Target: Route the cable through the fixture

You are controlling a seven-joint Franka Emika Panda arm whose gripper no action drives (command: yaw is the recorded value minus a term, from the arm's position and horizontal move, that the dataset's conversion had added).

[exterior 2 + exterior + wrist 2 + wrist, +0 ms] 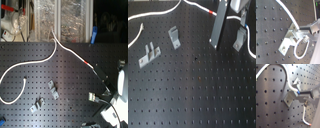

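Note:
The white cable (188, 4) with its red band (209, 10) runs along the far edge of the board in the first exterior view, toward my gripper (243, 22). The slim, leaning grey fixture (240, 39) stands just below the gripper. In the second exterior view the cable (70, 50) leads to the gripper (106, 90), next to the fixture (94, 96). In both wrist views the gripper (300, 94) (302, 31) is shut on the cable (291, 85) (288, 13) right at the top of the fixture (289, 99) (287, 42). A slack loop (300, 48) hangs past the fingers.
A bent-strip bracket (174, 36) and a low two-prong bracket (148, 54) stand on the first exterior view's left of the black perforated board (198, 85). A white cord (15, 75) curves over the second exterior view's left. Shelves with clutter (45, 17) sit behind the board.

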